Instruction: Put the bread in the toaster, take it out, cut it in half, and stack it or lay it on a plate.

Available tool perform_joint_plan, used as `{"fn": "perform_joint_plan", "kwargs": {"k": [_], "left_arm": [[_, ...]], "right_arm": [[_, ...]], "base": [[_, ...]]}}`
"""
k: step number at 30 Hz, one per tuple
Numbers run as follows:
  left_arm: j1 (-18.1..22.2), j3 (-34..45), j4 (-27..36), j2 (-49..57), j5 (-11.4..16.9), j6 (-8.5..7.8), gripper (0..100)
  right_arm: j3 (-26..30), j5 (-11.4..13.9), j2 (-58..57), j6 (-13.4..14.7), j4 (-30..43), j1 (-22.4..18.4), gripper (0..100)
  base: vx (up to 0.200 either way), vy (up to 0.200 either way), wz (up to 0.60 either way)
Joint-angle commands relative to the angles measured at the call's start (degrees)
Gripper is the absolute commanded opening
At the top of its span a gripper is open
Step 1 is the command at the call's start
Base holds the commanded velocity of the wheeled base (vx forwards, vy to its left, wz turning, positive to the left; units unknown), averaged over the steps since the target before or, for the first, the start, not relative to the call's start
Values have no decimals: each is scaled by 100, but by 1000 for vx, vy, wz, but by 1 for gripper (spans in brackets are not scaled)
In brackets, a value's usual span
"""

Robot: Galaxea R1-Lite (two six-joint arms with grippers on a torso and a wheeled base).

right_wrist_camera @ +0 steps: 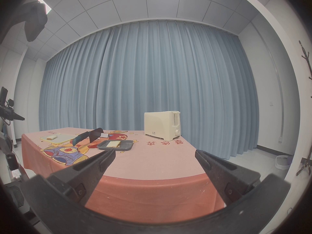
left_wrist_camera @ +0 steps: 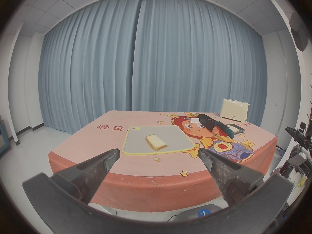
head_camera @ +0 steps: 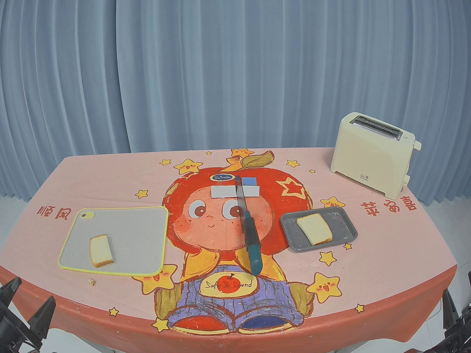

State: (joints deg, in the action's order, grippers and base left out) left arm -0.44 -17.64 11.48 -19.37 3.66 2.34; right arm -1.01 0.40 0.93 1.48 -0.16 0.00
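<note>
on the grey board (head_camera: 132, 231), pale crusted bread (head_camera: 101, 250).

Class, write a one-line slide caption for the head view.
A bread piece on the cutting board, a second slice on the grey tray, knife between them, toaster far right.

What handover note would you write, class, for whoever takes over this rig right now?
Left gripper: open, empty, low before the table's near edge. Right gripper: likewise on its side.
Things: one bread piece on the cutting board, another piece on the grey tray. The knife lies mid-table, blade propped on a white block. Toaster far right, no bread sticking out.
Done, it seems: toasting, cutting, one piece plated.
Left: move the board's piece to the tray, beside or on top of the other.
</note>
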Motion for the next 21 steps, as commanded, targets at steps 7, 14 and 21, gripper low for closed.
{"fn": "perform_joint_plan", "kwargs": {"k": [7,14,21], "left_arm": [[9,-143,-23,-761,-14,3,100],[18,-310,-23,-1218,-23,12,100],[18,-521,-23,-1728,-14,74,100]], "right_arm": [[101,4,-40,2,-2,0,100],[101,4,-40,2,-2,0,100],[101,4,-40,2,-2,0,100]], "base": [[0,0,0],[0,0,0],[0,0,0]]}}
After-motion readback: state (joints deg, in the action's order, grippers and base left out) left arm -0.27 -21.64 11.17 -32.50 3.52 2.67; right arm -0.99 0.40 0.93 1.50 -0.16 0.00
